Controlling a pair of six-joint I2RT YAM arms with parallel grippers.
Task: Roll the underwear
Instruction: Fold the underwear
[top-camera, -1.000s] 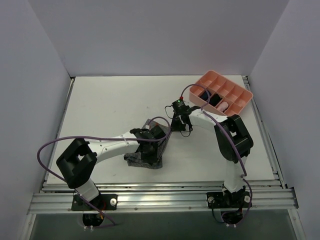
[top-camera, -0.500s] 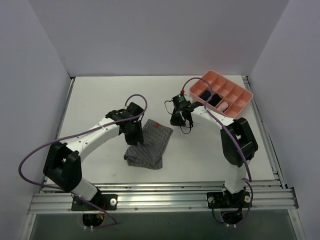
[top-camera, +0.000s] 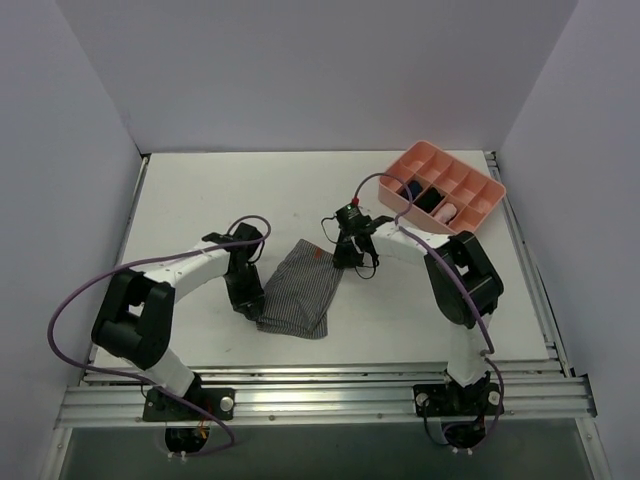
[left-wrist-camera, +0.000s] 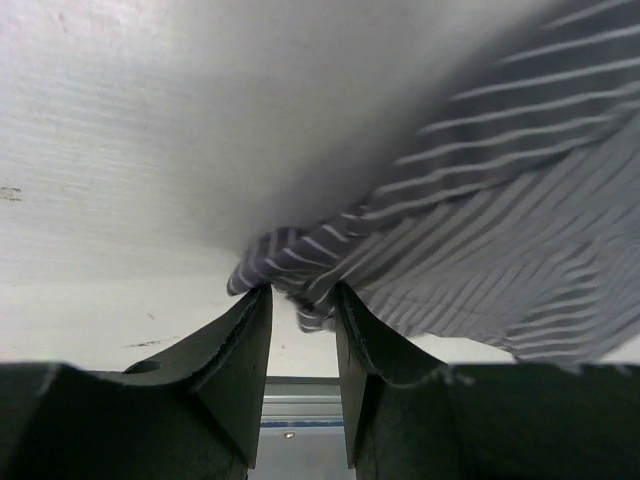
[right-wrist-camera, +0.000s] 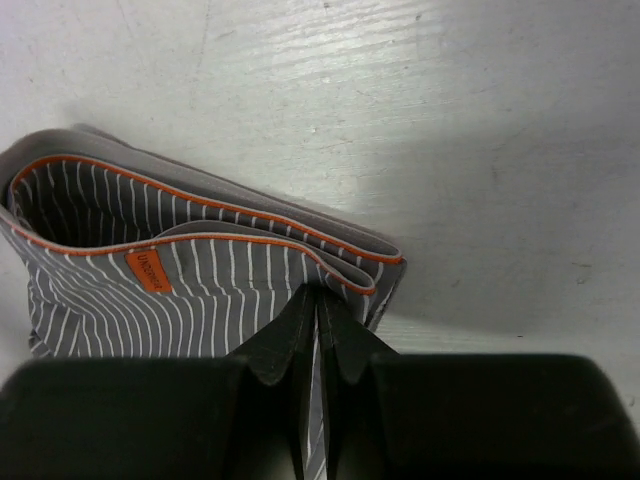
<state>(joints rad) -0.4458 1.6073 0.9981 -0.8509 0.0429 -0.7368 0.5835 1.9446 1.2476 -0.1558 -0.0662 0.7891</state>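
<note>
The underwear (top-camera: 300, 290) lies flat on the table, grey with fine stripes and a small orange tag (right-wrist-camera: 148, 270) near its orange-edged waistband. At the garment's left edge my left gripper (top-camera: 252, 306) stands open. In the left wrist view a puckered corner of the cloth (left-wrist-camera: 290, 255) sits right at the tips of the left gripper (left-wrist-camera: 300, 292), and the gap further down is bare. My right gripper (top-camera: 346, 256) is shut. Its tips (right-wrist-camera: 318, 300) rest on the folded waistband corner at the upper right of the underwear (right-wrist-camera: 200, 290).
A pink divided tray (top-camera: 470, 180) stands at the back right, with small dark and pink bundles in its left compartments. Grey walls close in the table on three sides. A metal rail (top-camera: 320, 390) runs along the near edge.
My left arm swung off the top of the underwear, out to the left and down to its left edge, and its jaws widened. The right gripper slid down-left onto the waistband corner.
</note>
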